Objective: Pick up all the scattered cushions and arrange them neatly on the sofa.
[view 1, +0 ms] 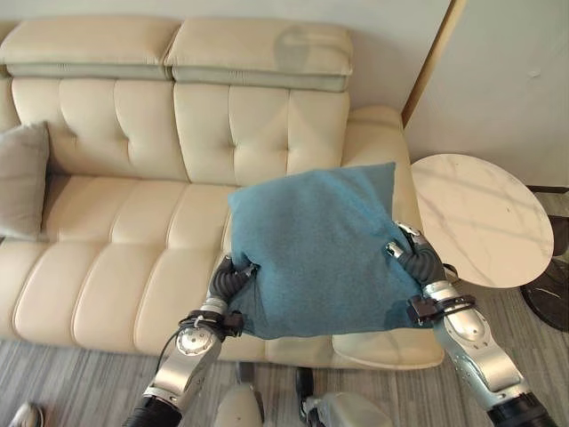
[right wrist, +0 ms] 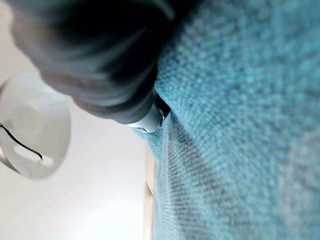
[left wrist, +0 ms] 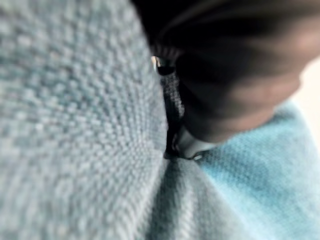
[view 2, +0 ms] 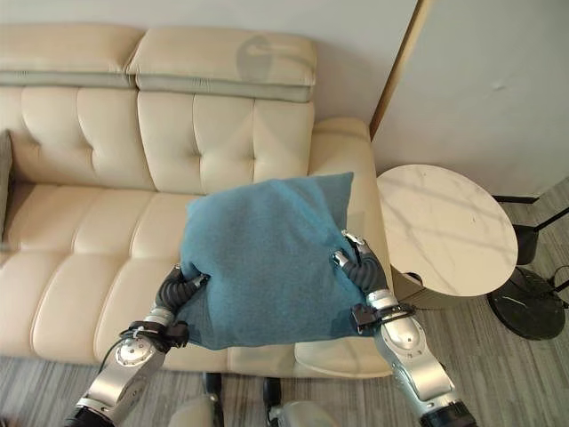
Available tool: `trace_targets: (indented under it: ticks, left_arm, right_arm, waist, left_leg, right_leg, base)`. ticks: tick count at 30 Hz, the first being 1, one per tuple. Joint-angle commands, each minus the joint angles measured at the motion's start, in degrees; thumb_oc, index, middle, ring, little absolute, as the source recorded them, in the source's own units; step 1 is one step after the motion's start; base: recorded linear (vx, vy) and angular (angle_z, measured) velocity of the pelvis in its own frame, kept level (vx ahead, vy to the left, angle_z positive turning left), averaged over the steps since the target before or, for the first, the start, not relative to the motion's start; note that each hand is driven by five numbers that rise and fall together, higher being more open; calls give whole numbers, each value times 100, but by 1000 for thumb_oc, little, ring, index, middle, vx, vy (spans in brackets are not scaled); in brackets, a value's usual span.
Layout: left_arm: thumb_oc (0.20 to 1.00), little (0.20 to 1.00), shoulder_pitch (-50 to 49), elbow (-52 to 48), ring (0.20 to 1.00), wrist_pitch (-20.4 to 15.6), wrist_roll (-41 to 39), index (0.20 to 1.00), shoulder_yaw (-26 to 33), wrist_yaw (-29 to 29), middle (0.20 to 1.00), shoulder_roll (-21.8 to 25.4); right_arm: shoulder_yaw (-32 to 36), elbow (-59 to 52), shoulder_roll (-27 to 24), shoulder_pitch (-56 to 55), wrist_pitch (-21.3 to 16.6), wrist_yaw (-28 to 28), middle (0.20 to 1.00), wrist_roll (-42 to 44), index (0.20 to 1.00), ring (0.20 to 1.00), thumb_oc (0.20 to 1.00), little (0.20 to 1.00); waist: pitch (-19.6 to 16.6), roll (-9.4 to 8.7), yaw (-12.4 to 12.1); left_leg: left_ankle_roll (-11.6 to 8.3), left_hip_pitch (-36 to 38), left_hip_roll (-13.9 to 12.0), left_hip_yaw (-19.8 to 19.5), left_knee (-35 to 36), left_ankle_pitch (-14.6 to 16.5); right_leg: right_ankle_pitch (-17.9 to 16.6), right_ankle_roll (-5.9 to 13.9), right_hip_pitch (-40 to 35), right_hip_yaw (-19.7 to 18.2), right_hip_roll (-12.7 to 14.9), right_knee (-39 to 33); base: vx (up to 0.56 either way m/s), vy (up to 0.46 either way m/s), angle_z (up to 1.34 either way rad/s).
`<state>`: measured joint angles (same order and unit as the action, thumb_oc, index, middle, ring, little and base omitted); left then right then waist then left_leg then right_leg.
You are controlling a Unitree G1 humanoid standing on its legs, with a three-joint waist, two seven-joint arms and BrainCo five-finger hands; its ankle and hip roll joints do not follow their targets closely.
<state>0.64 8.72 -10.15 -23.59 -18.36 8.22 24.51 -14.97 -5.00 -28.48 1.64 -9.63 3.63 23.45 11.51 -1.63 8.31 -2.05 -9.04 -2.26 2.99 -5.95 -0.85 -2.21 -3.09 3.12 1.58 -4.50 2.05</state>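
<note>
Cream sofa against a pale wall, wood-look floor in front. 1 blue cushion is held up over the right end of the seat, squeezed between both hands. Left hand is at its near-left edge, right hand at its right side; fingers are pinching the fabric, about half curled. Grey cushion leans at the far left. Round marble side table stands right of the sofa.
</note>
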Motion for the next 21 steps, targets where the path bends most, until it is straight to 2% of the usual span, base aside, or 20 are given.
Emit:
trace_targets:
  ticks: [1, 5, 9, 13, 19, 21]
  left_arm:
    - [200, 200, 665, -973, 200, -685, 177, 200, -281, -297, 200, -150]
    - [200, 200, 773, -873, 200, -774, 220, 200, -112, -155, 200, -96]
    - [200, 200, 907, -742, 200, -814, 339, 200, 18, 36, 200, -93]
    - [200, 200, 1289, -560, 200, -863, 511, 200, 35, 344, 200, -76]
    - [200, 200, 2301, -49, 200, -1003, 763, 200, -13, 929, 200, 77]
    - [200, 200, 2976, 268, 200, -1042, 880, 200, -77, 1243, 200, 210]
  right_arm:
    - [-747, -550, 566, 702, -502, -450, 200, -197, 200, 200, 200, 200]
    - [-876, -398, 731, 1113, -506, -338, 200, -376, 200, 200, 200, 200]
    - [-1023, -293, 811, 1527, -456, -119, 200, -957, 200, 200, 200, 200]
    - [-1213, -32, 1047, 2119, -467, 120, 200, -1168, 200, 200, 200, 200]
    - [-1397, 526, 1279, 3231, -513, 606, 200, -1429, 200, 200, 200, 200]
    - [-1433, 871, 1370, 3921, -502, 913, 200, -1626, 200, 200, 200, 200]
  waist:
    - [-190, -113, -357]
    - [-201, -114, -485]
    - [-214, -114, -579]
    - [-121, -123, -664]
    - [137, -113, -769]
    - [223, -76, -817]
  left_leg:
    - [71, 275, 157, 325, -249, 708]
    - [195, 327, 278, 564, -193, 770]
    - [263, 321, 379, 589, -182, 815]
    - [287, 159, 439, 581, -193, 801]
    - [260, -431, 453, 590, -236, 677]
    - [226, -721, 455, 582, -213, 573]
  right_leg:
    - [352, 1077, 520, -206, 1071, 523]
    - [243, 1203, 649, -289, 1232, 565]
    - [151, 1271, 658, -221, 1399, 487]
    - [36, 1280, 799, -202, 1459, 410]
    - [-151, 1252, 1295, -187, 1535, 325]
    - [-219, 1237, 1572, -181, 1563, 296]
  base:
    - [23, 226, -48]
    - [11, 163, -31]
    - [25, 77, -14]
    - [-30, 14, 2]
    - [-118, -23, 4]
    - [-131, -39, 9]
